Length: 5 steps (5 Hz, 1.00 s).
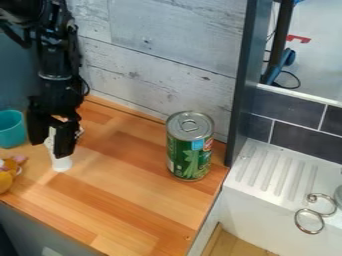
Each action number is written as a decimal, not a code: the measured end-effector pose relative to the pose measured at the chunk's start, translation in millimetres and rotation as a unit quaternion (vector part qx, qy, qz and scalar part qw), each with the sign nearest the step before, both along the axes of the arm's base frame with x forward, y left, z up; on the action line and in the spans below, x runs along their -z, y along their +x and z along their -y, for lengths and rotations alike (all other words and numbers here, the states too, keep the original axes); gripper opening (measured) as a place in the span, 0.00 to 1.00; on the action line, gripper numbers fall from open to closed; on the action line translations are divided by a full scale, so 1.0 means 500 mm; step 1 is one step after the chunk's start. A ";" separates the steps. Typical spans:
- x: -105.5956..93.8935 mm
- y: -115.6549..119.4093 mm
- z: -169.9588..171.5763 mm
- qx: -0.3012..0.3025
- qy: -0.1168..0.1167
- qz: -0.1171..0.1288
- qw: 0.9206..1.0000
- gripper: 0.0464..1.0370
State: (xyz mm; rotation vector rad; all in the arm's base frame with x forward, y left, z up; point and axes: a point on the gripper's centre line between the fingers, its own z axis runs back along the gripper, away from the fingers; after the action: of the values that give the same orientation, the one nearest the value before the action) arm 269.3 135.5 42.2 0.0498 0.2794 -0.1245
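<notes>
While the fingers (65,142) are standing wide by the slim white object (61,163) at frame left, it is looking light, stiff and slick, its middle offering hold.

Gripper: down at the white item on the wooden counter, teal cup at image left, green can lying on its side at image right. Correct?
Not the can's pose: the camera view shows the green can standing upright, pull-tab lid on top. The rest holds: gripper at the white item on the wooden counter, teal cup at image left.
</notes>
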 end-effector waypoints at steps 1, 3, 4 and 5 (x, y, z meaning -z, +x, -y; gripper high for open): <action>0.018 -0.002 -0.001 -0.003 -0.004 -0.013 1.000 0.63; -0.016 -0.011 0.006 -0.006 -0.013 0.018 1.000 0.55; -0.106 -0.020 -0.007 -0.018 0.002 0.071 0.997 0.55; -0.157 -0.053 -0.031 -0.054 0.016 0.083 0.995 0.55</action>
State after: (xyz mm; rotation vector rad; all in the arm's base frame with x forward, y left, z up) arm 242.7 150.8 120.6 0.0763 0.1183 -0.0079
